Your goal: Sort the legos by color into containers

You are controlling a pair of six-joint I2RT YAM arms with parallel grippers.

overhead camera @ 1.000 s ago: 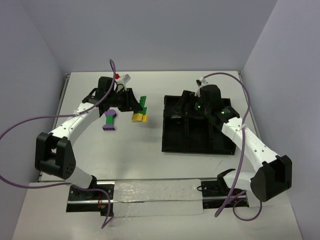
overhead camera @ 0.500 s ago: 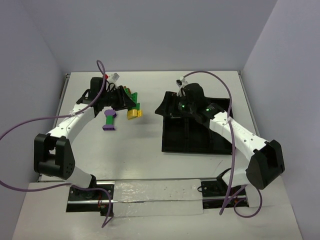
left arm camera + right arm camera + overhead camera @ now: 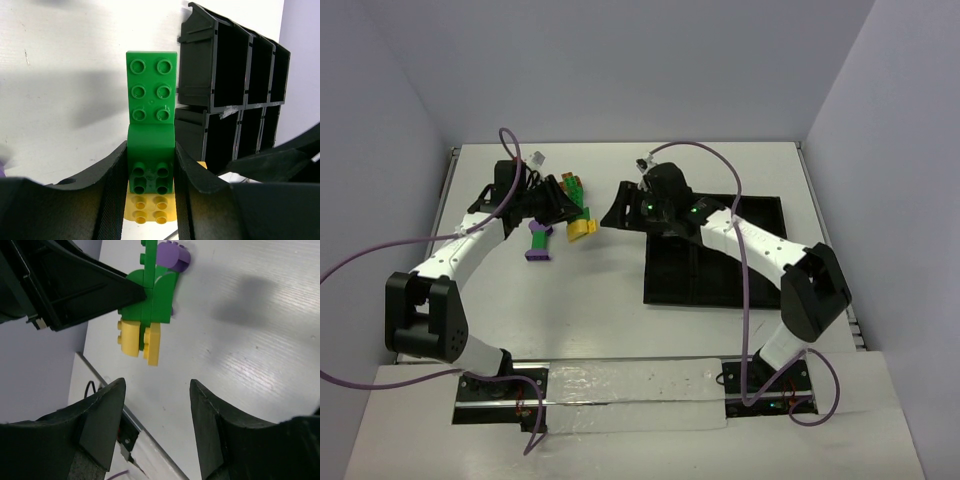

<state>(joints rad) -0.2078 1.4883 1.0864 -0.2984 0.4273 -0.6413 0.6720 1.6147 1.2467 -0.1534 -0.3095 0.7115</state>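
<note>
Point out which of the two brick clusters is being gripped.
The green-and-yellow cluster, pinched between the left arm's fingers. The purple-and-green cluster lies free on the table beside them.

Overhead faces down; wrists near, perhaps sharing legos (image 3: 151, 95)

White table (image 3: 620, 320), black compartment tray (image 3: 710, 280), purple-green brick cluster (image 3: 538, 243)

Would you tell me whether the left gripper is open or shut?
Shut: in its wrist view the left gripper clamps the green lego cluster from both sides.
</note>
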